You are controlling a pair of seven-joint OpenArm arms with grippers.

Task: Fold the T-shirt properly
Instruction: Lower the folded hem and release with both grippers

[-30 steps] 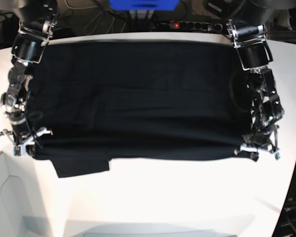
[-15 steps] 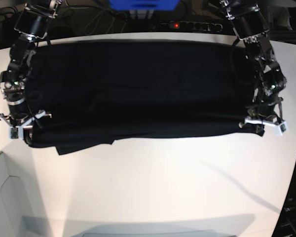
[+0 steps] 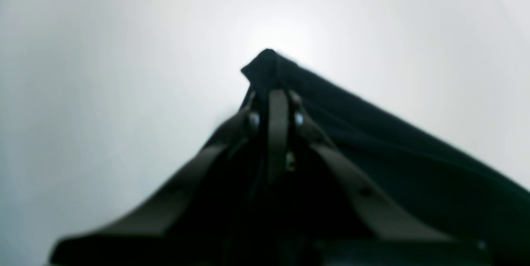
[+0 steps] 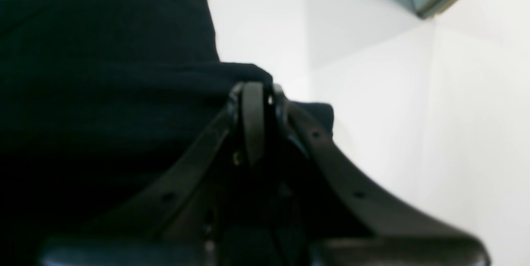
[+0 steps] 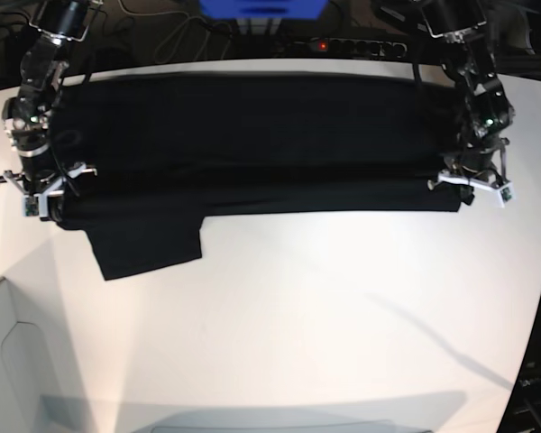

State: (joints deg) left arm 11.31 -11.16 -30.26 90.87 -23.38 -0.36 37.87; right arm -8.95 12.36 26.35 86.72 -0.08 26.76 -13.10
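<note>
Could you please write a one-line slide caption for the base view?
Both grippers, left and right, pinch the near edge of the black T-shirt on the white table.

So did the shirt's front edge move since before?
Yes. The T-shirt's near edge went back toward the power strip at the far side, leaving more bare white table in front of it.

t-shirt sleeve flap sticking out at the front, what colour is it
Plain black, no print showing on the T-shirt; clearest in the base view.

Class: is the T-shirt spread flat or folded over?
Folded over: the T-shirt forms a doubled band between both grippers, one sleeve sticking out below.
</note>
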